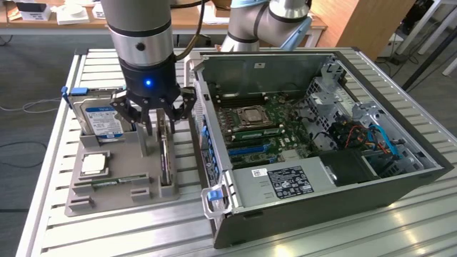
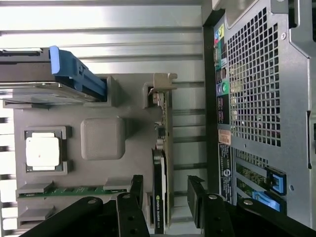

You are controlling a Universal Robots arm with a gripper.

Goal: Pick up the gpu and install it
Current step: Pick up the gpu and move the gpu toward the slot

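Table [image 1: 143, 235]: slatted metal top, carrying everything else.
Computer case [image 1: 343, 209]: lying on its side with the panel off, motherboard facing up; taking up the exterior view's right half.
Arm [image 1: 143, 32]: reaching straight down over the holder, just beside the case's rear wall.
Holder [image 1: 121, 160]: grey moulded tray, sitting on the table at the exterior view's left of the case and keeping the loose parts in separate slots.
Hard drive [image 1: 100, 120]: standing on edge in the holder's far slot, blue tab at one end.
Gpu [image 1: 166, 160]: standing on edge in the holder's slot nearest the case, silver bracket at the far end, black cooler face under the pincer.
Gripper [image 1: 160, 120]: hanging spread wide, one finger on each side of the gpu's top edge, gaps showing on both sides, gripping nothing.
In the way: the case's rear wall is crowding the outer finger.
Processor [image 1: 94, 163]: lying flat in its square pocket.
Memory stick [image 1: 107, 183]: green, lying in the second-nearest slot.
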